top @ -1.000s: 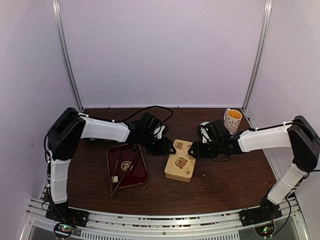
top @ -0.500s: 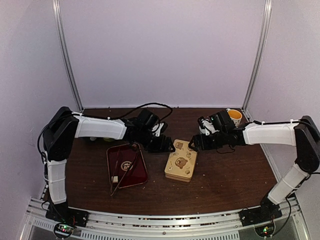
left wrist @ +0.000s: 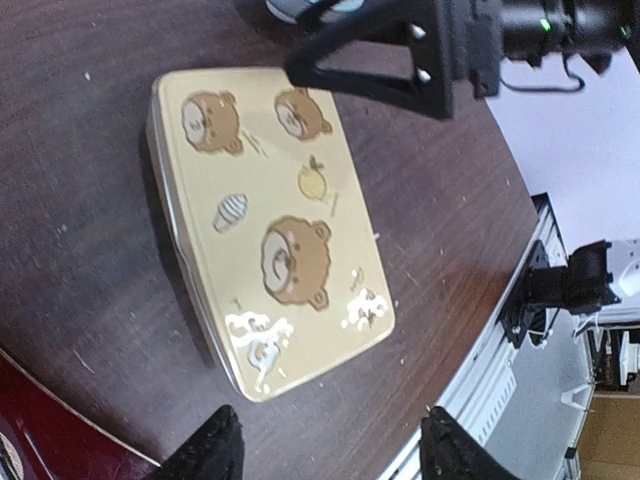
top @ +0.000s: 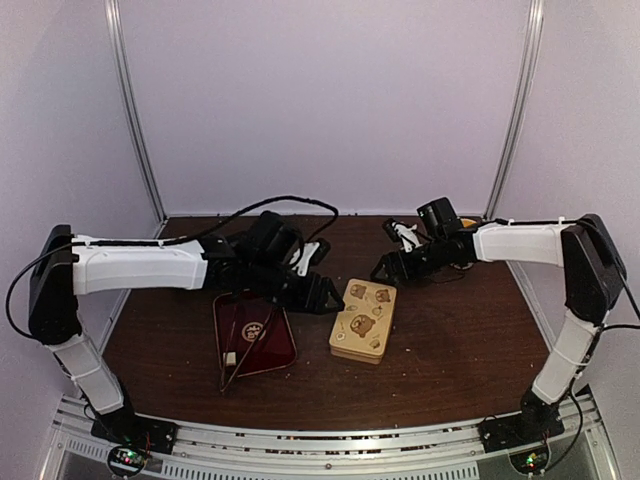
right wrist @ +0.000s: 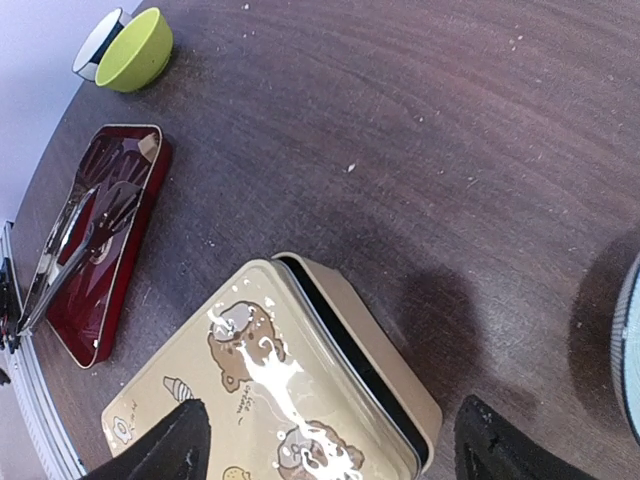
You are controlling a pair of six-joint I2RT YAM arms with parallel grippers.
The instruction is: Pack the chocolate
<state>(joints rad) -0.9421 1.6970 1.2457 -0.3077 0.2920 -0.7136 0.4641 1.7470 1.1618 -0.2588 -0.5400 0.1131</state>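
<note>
No chocolate shows in any view. The beige tin (top: 362, 320) with brown bears printed on its lid lies mid-table, and also shows in the left wrist view (left wrist: 270, 220) and the right wrist view (right wrist: 300, 380). The lid sits slightly askew, with a dark gap along its far edge. My left gripper (top: 325, 297) hovers open and empty by the tin's left far side, its fingertips wide apart (left wrist: 330, 455). My right gripper (top: 385, 270) hovers open and empty just behind the tin (right wrist: 335, 445).
A dark red tray (top: 253, 332) left of the tin holds metal tongs (top: 245, 340) and a small pale cube (top: 230, 357). A green bowl (right wrist: 135, 50) stands at the back left. A white object (top: 405, 235) lies at the back right.
Both arms have risen and stretched out. The right gripper drew back from the tin's far right corner. The left gripper stays by the tin's left side. The tin has not moved.
</note>
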